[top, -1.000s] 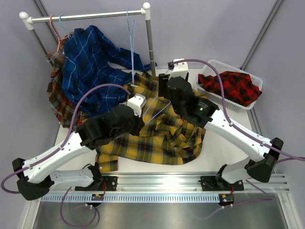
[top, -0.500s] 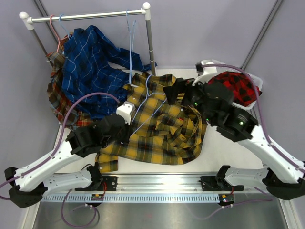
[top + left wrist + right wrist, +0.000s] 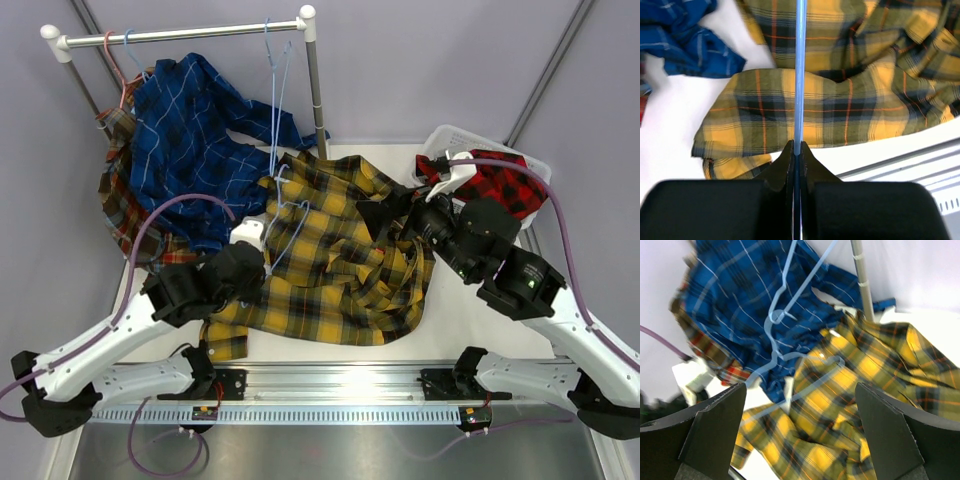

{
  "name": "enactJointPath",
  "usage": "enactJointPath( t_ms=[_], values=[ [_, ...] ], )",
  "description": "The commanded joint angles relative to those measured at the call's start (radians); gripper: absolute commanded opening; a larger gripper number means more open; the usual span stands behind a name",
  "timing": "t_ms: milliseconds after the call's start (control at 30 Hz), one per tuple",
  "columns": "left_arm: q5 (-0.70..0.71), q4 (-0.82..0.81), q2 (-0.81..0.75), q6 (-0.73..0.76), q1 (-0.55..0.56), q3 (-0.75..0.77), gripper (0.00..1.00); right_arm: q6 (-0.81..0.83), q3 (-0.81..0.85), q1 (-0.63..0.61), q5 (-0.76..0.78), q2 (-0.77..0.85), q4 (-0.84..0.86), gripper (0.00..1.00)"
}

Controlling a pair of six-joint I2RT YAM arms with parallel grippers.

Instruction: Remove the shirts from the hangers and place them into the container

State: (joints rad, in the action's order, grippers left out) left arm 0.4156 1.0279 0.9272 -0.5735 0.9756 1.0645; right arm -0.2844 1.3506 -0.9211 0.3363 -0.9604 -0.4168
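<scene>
The yellow-and-black shirt (image 3: 345, 270) lies spread on the table, free of its hanger. My left gripper (image 3: 262, 262) is shut on the wire of a light blue hanger (image 3: 285, 215), which stands over the shirt's left part. In the left wrist view the wire (image 3: 800, 75) runs straight out from my shut left gripper (image 3: 796, 147). My right gripper (image 3: 383, 213) hovers open over the shirt's right shoulder, holding nothing; it (image 3: 800, 390) faces the yellow shirt (image 3: 865, 370) and hanger (image 3: 772, 340). A red-and-black shirt (image 3: 500, 185) lies in the white container (image 3: 445, 140).
A blue shirt (image 3: 190, 140) and a brown-red plaid shirt (image 3: 125, 205) hang draped from the metal rail (image 3: 185, 33) at back left. A bare light blue hanger (image 3: 275, 70) and a pink hanger (image 3: 112, 55) hang on the rail. The rail's post (image 3: 315, 90) stands behind the yellow shirt.
My right gripper opened and swung right, off the middle of the yellow shirt. My left gripper drew back toward the near left with the hanger, which still shows over the shirt.
</scene>
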Motion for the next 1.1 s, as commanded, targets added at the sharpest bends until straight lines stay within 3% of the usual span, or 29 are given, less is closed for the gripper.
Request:
enactJointPath(
  t_ms=[0, 167, 467, 767, 1067],
  values=[
    [0.117, 0.021, -0.060, -0.089, -0.012, 0.006, 0.00, 0.016, -0.041, -0.002, 0.035, 0.028, 0.007, 1.00],
    [0.176, 0.104, -0.085, -0.124, -0.035, 0.041, 0.00, 0.017, -0.062, -0.001, 0.040, 0.041, -0.013, 1.00],
    [0.264, 0.112, -0.168, -0.140, -0.038, 0.057, 0.00, 0.019, -0.125, -0.001, 0.056, 0.086, 0.013, 0.99],
    [0.379, 0.112, -0.180, -0.068, -0.038, 0.149, 0.00, 0.016, -0.153, -0.001, 0.056, 0.098, 0.018, 0.99],
    [0.385, 0.121, -0.148, -0.025, -0.077, 0.187, 0.00, 0.008, -0.162, -0.001, 0.050, 0.114, 0.013, 0.99]
  ],
)
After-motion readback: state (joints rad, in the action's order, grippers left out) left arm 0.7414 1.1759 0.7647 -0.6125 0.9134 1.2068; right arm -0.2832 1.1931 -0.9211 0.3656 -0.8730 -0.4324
